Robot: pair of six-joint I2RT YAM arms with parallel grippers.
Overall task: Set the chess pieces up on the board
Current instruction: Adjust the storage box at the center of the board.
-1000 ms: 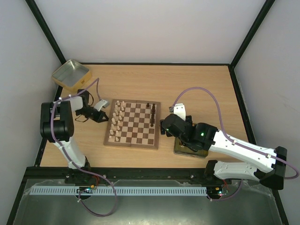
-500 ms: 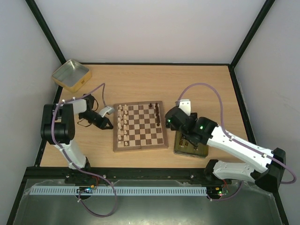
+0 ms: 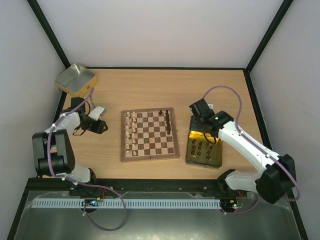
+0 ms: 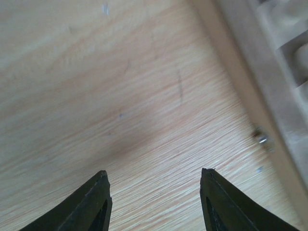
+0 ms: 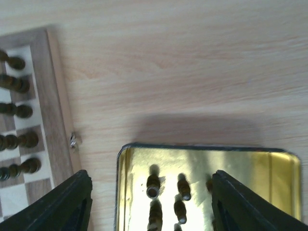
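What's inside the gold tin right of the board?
Several dark chess pieces stand in the tin. The right arm covers its far end, so the exact count is unclear.

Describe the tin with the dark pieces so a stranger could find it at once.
Start at the chessboard in the middle of the wooden table. Just off its right edge lies a flat gold tin. Unlike the other tin in the far left corner, it holds dark pieces.
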